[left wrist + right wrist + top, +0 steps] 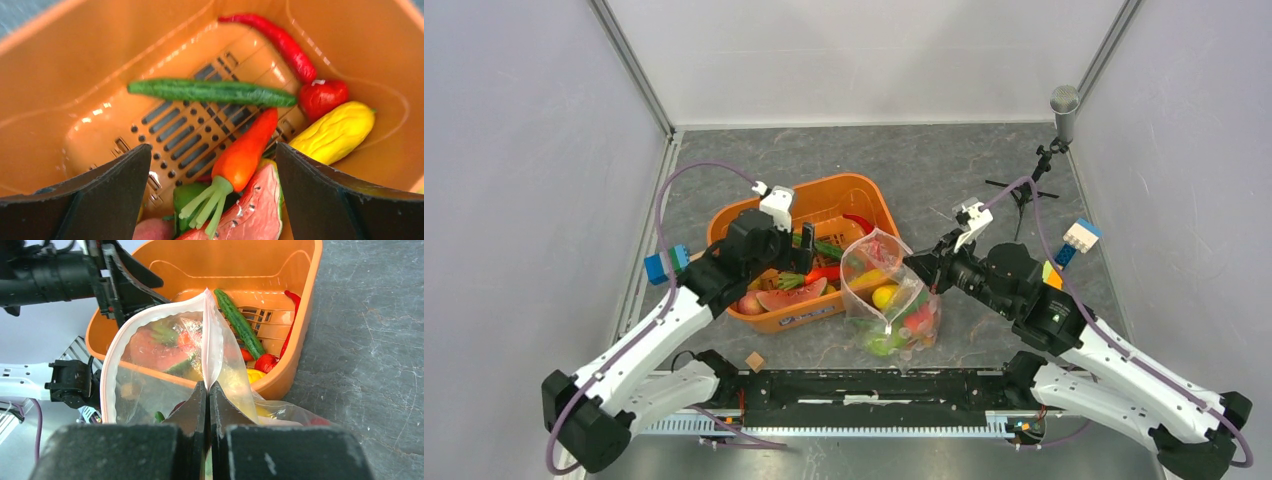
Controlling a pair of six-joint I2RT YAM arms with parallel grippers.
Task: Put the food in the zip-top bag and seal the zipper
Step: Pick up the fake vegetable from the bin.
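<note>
1. Left gripper (210,147): jaws spread wide with nothing between them. It hangs over the orange tub (75,60), pointing down into it.
2. Food in the tub under it:
   - A cucumber (210,92) lies across the slotted floor.
   - A carrot (245,150) sits roughly midway between the fingers (below them, not touched).
   - A chilli (280,40) lies along the far wall.
   - A yellow piece (332,132) and a small red piece (322,97) are at the right.
   - A watermelon slice (255,210) is at the near edge.
3. Right gripper (207,385): jaws closed tight, pinching the zipper (209,340) where the pink strip folds into a peak.
4. Zip-top bag (889,300): stands on the table (964,170) just beside the tub's right corner, held up by that pinch. The mouth gapes open and the zipper is not sealed.
5. Inside the bag (top view): yellow, red and green pieces sit low down. I can't tell the exact items through the plastic.
</note>
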